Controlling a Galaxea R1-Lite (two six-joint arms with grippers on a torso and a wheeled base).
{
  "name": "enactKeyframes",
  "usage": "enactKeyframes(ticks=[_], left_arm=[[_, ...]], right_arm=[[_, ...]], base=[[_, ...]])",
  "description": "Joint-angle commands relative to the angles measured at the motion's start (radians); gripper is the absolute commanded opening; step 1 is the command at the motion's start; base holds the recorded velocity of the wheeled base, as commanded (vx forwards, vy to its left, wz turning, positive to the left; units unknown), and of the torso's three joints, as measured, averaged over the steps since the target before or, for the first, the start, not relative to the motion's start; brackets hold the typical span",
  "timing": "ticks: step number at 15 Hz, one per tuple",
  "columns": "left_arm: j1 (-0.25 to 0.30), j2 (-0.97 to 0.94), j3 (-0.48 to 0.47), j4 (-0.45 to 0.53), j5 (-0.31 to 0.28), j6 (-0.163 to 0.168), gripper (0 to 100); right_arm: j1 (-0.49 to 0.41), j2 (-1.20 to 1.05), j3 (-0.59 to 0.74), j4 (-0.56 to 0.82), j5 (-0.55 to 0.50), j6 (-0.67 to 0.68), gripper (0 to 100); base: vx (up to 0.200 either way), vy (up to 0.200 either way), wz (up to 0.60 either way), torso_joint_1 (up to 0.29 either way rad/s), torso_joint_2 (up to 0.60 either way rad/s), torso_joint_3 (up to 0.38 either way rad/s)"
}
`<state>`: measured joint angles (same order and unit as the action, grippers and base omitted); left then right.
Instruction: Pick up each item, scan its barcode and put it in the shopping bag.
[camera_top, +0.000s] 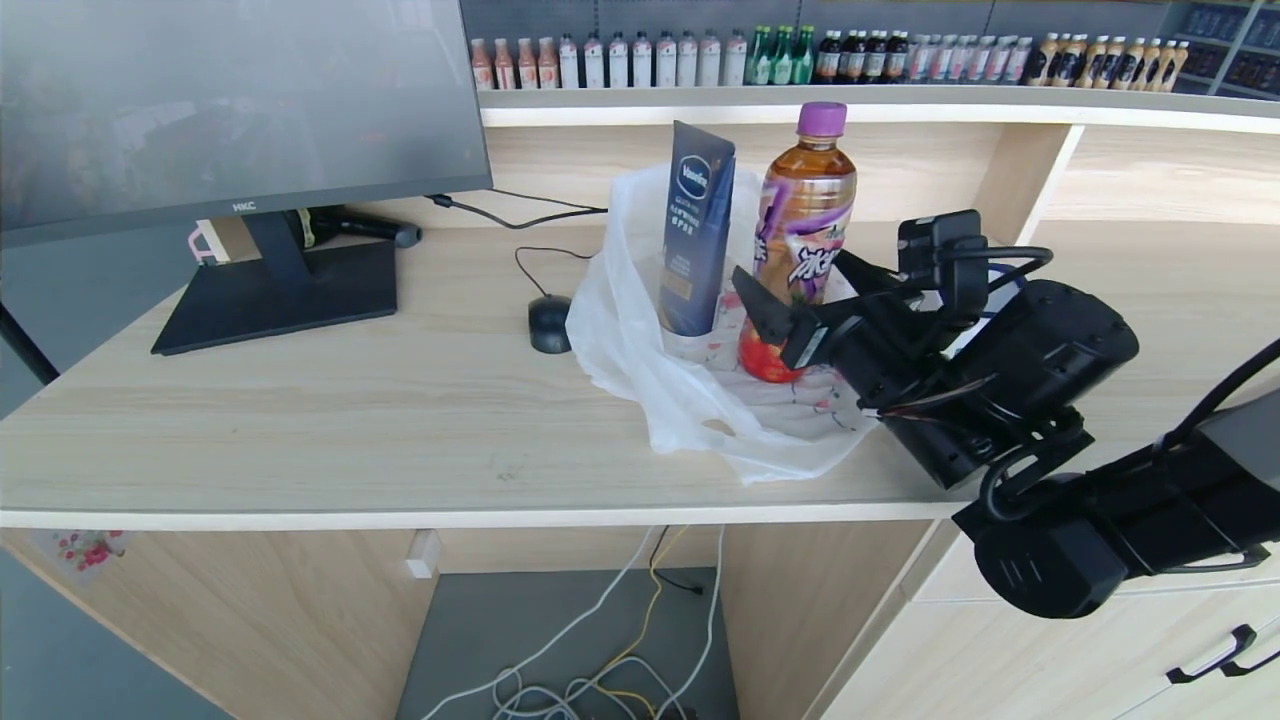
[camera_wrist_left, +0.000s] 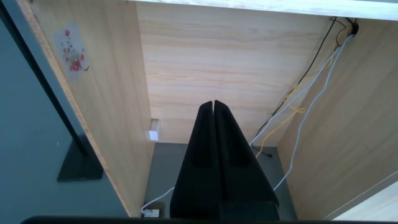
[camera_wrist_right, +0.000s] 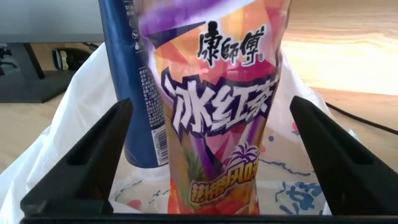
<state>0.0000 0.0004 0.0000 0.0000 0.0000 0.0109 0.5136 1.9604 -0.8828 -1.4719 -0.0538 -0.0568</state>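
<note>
Broadly, a pale wooden counter (camera_top: 300, 420) spans the head view, with a shelf behind it carrying a long row of drink bottles (camera_top: 800, 58). On the counter's left stands a dark monitor (camera_top: 230, 100) on a flat black base, and a dark, handle-shaped device (camera_top: 350, 228) lies just behind that base. From the right, the right arm stretches over the counter's front edge, and the right gripper (camera_top: 800, 280) sits low at the white shopping bag (camera_top: 640, 370). Its fingers (camera_wrist_right: 93, 155) are spread wide, one on each side of the bottle, and they do not look pressed against it. The bag lies slumped and open near the middle of the counter, with its thin plastic rising behind its contents. Inside it, the tea bottle (camera_top: 810, 210) with a purple cap stands upright on the side nearer the arm. Just beside the bottle, on its left, a dark blue tube (camera_top: 697, 230) also stands upright on its cap; I cannot tell whether the two touch. Below the counter, the left gripper (camera_wrist_left: 214, 106) has its fingers pressed flat together with nothing between them, pointing at the wooden panels underneath. A black mouse (camera_top: 549, 323) rests just to the left of the bag, and its thin cord runs back along the counter. White and yellow cables (camera_wrist_left: 298, 106) hang down under the counter.
</note>
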Motion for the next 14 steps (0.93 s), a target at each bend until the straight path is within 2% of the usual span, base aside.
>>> enactKeyframes(ticks=[1, 4, 7, 11, 12, 14], left_arm=[[0.000, 0.000, 0.000, 0.000, 0.000, 0.000, 0], [0.000, 0.000, 0.000, 0.000, 0.000, 0.000, 0], [0.000, 0.000, 0.000, 0.000, 0.000, 0.000, 0], [0.000, 0.000, 0.000, 0.000, 0.000, 0.000, 0], [0.000, 0.000, 0.000, 0.000, 0.000, 0.000, 0], [-0.002, 0.000, 0.000, 0.000, 0.000, 0.003, 0]], right_arm=[[0.000, -0.038, 0.018, -0.001, 0.000, -0.001, 100], [-0.004, -0.219, 0.186, -0.016, 0.000, -0.001, 100], [-0.044, -0.476, 0.421, -0.042, -0.001, -0.008, 100], [-0.087, -0.859, 0.869, -0.053, -0.001, -0.006, 100], [-0.087, -0.936, 0.883, -0.001, 0.000, -0.003, 100], [-0.087, -1.101, 0.881, 0.254, 0.006, 0.000, 100]], base=[[0.000, 0.000, 0.00, 0.000, 0.00, 0.000], [0.000, 0.000, 0.00, 0.000, 0.00, 0.000], [0.000, 0.000, 0.00, 0.000, 0.00, 0.000], [0.000, 0.000, 0.00, 0.000, 0.00, 0.000], [0.000, 0.000, 0.00, 0.000, 0.00, 0.000], [0.000, 0.000, 0.00, 0.000, 0.00, 0.000]])
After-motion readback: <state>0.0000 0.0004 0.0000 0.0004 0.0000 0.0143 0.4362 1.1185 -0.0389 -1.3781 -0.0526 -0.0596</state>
